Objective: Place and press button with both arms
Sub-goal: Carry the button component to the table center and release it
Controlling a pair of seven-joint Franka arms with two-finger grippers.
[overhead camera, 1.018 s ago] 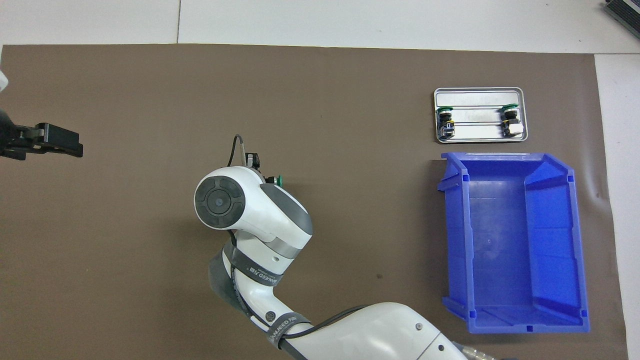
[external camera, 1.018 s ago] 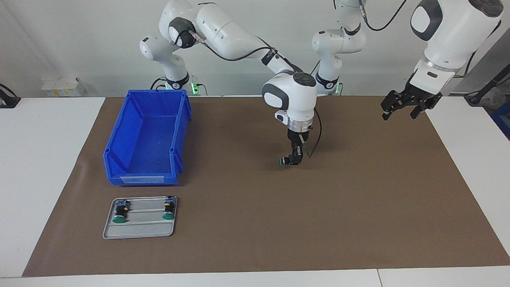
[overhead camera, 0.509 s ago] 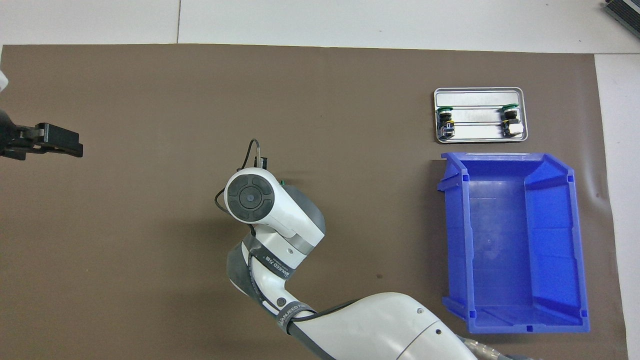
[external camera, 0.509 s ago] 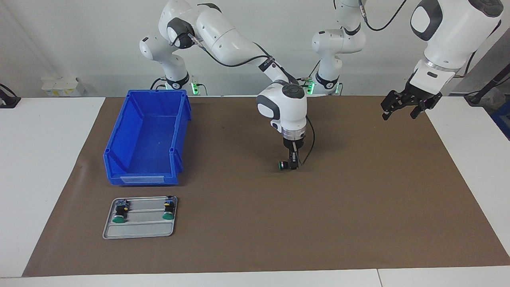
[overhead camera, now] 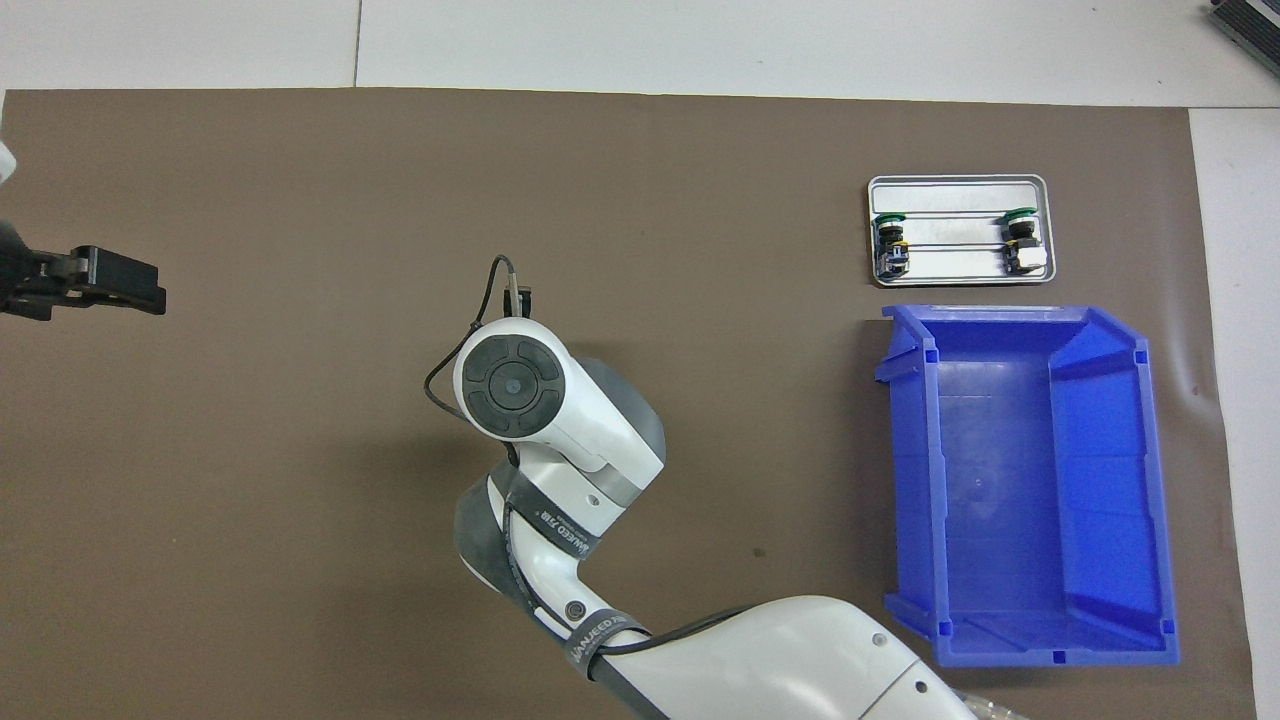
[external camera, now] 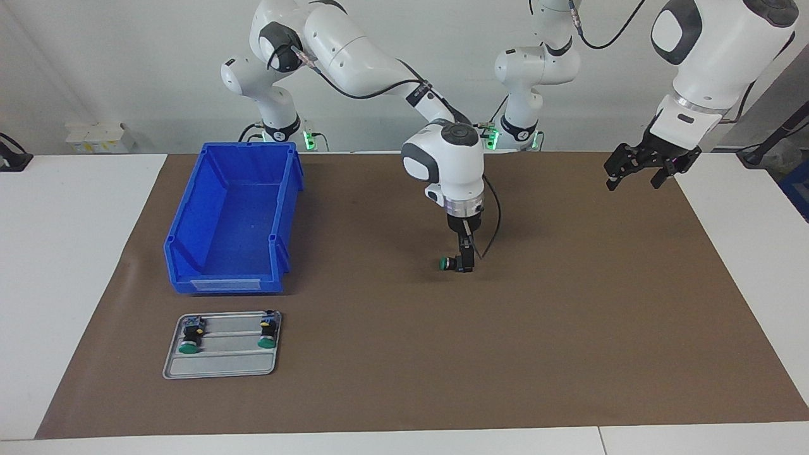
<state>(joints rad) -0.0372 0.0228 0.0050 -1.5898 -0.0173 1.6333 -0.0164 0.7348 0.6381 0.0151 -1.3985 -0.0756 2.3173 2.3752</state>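
Note:
One button (external camera: 446, 263) lies on its side low on the brown mat (external camera: 569, 316), near the mat's middle, its green cap turned toward the right arm's end of the table. My right gripper (external camera: 465, 265) points straight down right at the button's black body. I cannot tell whether it still grips the button. In the overhead view the right arm's wrist (overhead camera: 510, 385) hides both the button and the gripper. My left gripper (external camera: 637, 178) (overhead camera: 100, 282) waits open and holds nothing, raised over the mat's edge at the left arm's end.
A blue bin (external camera: 231, 221) (overhead camera: 1020, 480) stands open-topped at the right arm's end. Farther from the robots than the bin lies a small grey tray (external camera: 221, 366) (overhead camera: 958, 190) with two more green-capped buttons (external camera: 188, 344) (external camera: 267, 340).
The right arm's wrist has shifted a little toward its own end. The left arm has stayed put.

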